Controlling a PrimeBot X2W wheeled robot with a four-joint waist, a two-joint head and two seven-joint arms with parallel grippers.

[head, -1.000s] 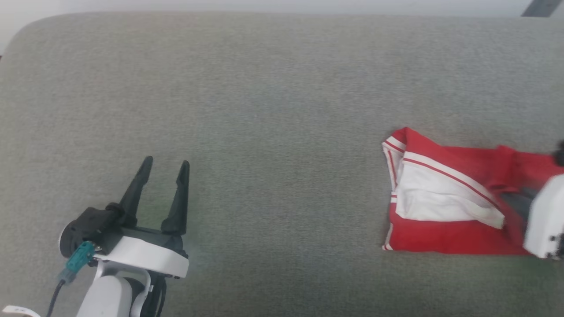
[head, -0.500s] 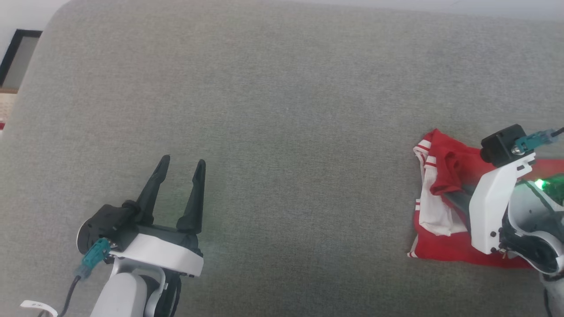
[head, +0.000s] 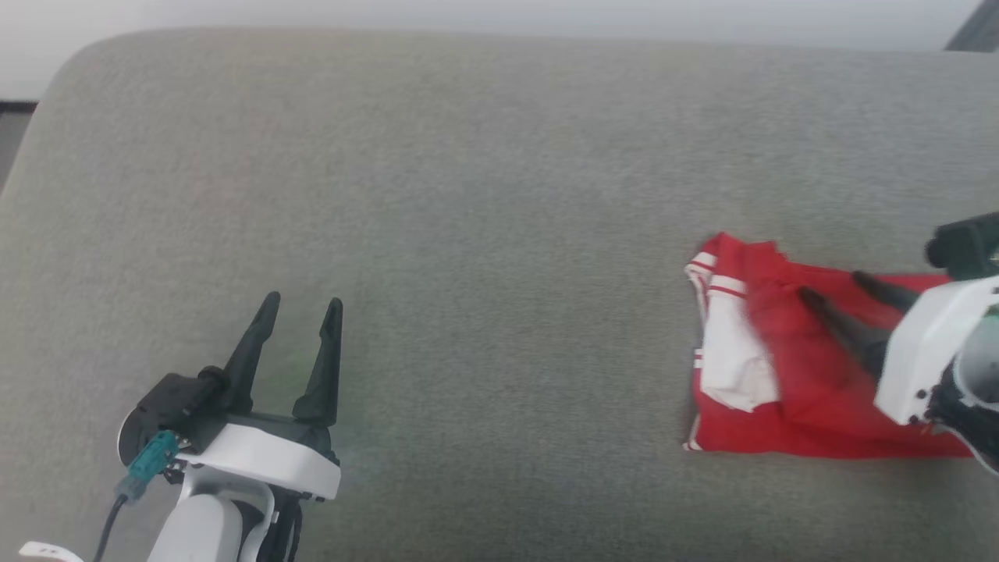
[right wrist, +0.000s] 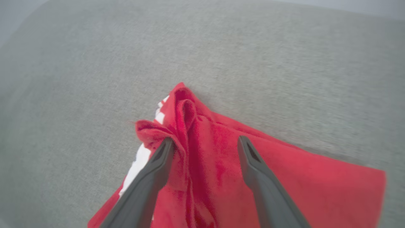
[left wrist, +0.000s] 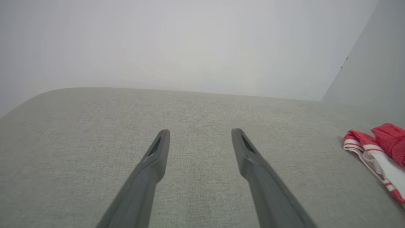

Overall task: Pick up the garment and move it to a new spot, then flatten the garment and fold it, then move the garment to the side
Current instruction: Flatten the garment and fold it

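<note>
**Release after a fold.** The right gripper (right wrist: 205,141) now stands with its jaws wide apart just above the garment (head: 780,421). The garment lies at the right side of the grey cushion (head: 468,195), flat except for a bunched ridge (right wrist: 185,110) just beyond the fingertips. Half a second ago this gripper was pinched shut on a lifted red flap (head: 788,343). You now see that flap let go and lying across the white sleeve panel (head: 730,359). That panel showed broadly a second ago and is now only a narrow strip near the garment's left edge. The head camera has also swung between pictures, so do not read the garment's shift in the view as travel. The left gripper (head: 302,304) hangs open and empty over bare cushion, well apart from the cloth, as it did before. Read this as one fold laid, but roughly: the edges are uneven and the ridge stands proud. You probably need to smooth or fold again before moving the garment aside. One finger sits beside the ridge, so a careless withdrawal could drag it.
</note>
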